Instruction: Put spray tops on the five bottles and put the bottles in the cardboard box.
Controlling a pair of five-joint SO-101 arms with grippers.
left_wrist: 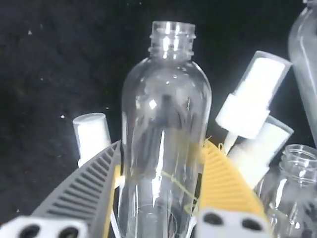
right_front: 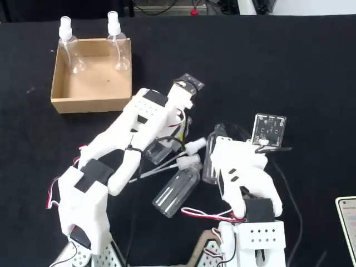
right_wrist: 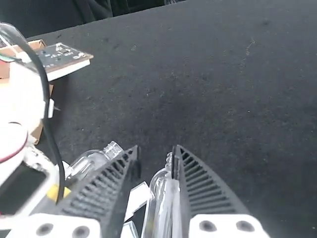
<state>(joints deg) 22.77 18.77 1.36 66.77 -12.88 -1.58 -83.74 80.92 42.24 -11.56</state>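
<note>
The cardboard box [right_front: 92, 104] sits on the black desk [right_front: 278, 67] in the upper left of the high view. Two topped bottles [right_front: 69, 53] stand against its far wall. Near the frame's centre, the left arm's jaws grip an open-necked bottle [left_wrist: 166, 99], with loose spray tops [left_wrist: 252, 99] just beside it. The right arm's jaws stand narrow, holding nothing, a second bare bottle [right_wrist: 159, 193] lying below them. A third bottle [right_front: 177, 189] lies between the arms.

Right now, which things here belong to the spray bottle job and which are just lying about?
Job: cardboard box; two capped bottles inside; open bottle in left gripper; second bottle lying by right gripper; lying bottle; loose spray tops.
Lying about: one flat device.
</note>
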